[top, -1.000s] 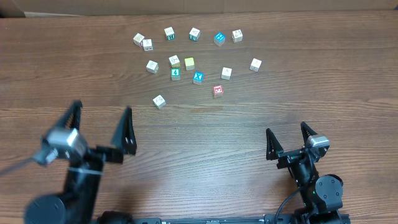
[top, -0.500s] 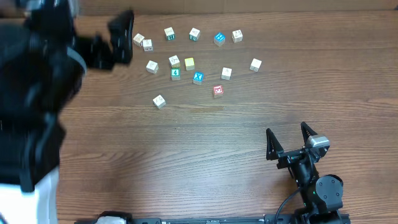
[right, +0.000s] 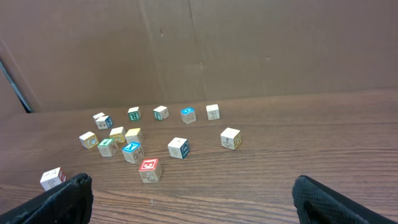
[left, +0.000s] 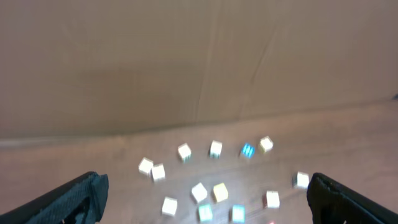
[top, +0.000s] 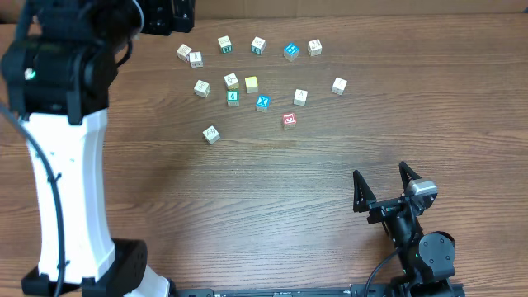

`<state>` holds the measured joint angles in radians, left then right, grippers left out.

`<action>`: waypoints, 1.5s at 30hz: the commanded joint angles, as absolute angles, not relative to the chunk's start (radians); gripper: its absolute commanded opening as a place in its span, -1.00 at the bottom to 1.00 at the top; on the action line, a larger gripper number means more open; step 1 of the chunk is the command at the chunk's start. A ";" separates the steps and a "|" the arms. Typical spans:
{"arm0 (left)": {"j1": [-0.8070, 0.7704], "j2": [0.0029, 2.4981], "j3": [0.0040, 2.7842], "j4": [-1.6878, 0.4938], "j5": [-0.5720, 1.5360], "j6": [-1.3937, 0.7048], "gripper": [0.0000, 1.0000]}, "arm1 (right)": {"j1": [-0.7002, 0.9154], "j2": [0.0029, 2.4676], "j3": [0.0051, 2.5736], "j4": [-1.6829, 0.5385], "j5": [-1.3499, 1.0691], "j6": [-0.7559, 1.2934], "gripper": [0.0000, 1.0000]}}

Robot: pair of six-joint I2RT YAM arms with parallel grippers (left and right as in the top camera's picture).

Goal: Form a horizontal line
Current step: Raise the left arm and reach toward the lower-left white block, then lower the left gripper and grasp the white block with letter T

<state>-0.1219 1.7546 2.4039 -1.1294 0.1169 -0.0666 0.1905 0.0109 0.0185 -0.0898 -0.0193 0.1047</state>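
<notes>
1. My left jaws are released, spread wide with nothing between them. Their fingers (left: 68,198) frame a blurred view down onto the cubes, and the left arm (top: 70,173) stands tall over the counter (top: 272,198) at its far left.
2. My right jaws are also released and empty, fingers (right: 62,199) wide apart, low at the near right of the counter and well apart from the cubes.
3. The blue X cube (top: 262,102) sits mid-scatter on the counter.
4. The teal-green cube (top: 233,97) lies near it on the overhead's left, roughly level, not touching.
5. One cream cube (top: 300,96) sits roughly level on the other side; another cream cube (top: 231,81) is just behind the teal-green one.
6. The yellow-green cube (top: 251,83) is just beside that cream cube; the red-faced cube (top: 289,120) lies nearer me.
</notes>
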 commanded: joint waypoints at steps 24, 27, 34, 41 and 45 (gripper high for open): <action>-0.118 2.136 2.325 -1.690 0.079 -0.093 -0.92 | 0.188 0.002 0.008 -0.084 -0.020 0.103 1.00; -0.118 2.149 2.247 -1.690 0.079 -0.113 -0.87 | 0.188 0.002 0.008 -0.084 -0.020 0.103 1.00; -0.118 2.149 2.100 -1.661 0.079 -0.113 -0.19 | 0.188 0.002 0.008 -0.084 -0.020 0.103 1.00; -0.118 2.150 1.969 -1.528 0.077 -0.133 0.11 | 0.188 0.002 0.008 -0.084 -0.020 0.103 1.00; -0.121 2.151 1.911 -1.432 0.078 -0.183 0.23 | 0.188 0.002 0.008 -0.084 -0.020 0.103 1.00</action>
